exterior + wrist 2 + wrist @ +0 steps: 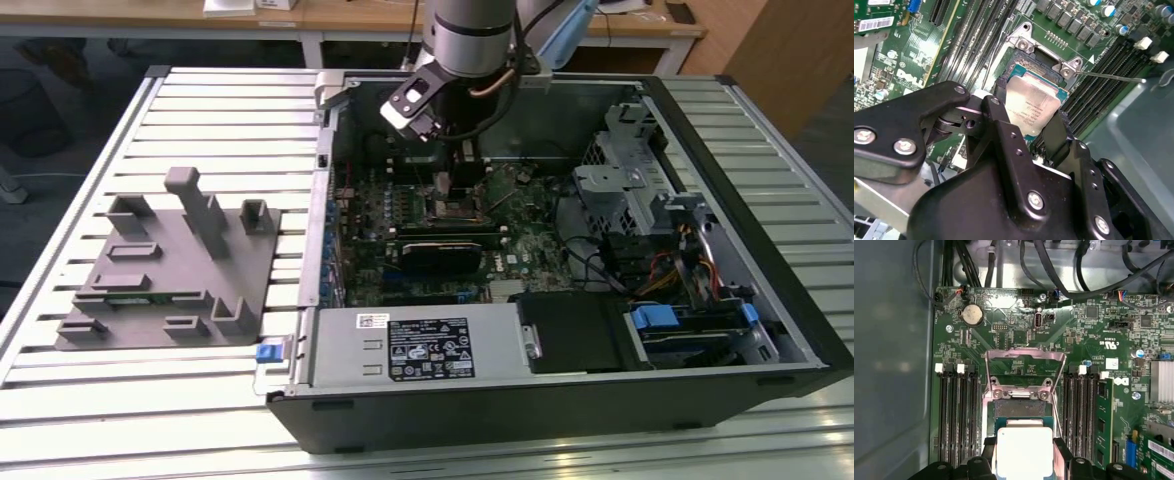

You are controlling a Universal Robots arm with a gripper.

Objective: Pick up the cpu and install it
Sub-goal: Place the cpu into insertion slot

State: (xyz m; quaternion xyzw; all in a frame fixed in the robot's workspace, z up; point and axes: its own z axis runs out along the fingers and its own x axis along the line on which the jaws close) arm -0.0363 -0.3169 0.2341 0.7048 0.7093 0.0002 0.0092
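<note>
Inside the opened computer case (534,420), the cpu (1024,450) is clamped flat by gripper (1029,112) jaws over its socket (1019,407), apparently for seating.

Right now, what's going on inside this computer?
The black gripper reaches into the open black computer case and grips the small flat square cpu with a pale silver-white metal top by two opposite edges. The cpu sits over the black square socket, its metal bracket raised, on the green motherboard. Whether it is seated is unclear.

Grey fixture (147,270) beside open computer case (534,415)
</note>
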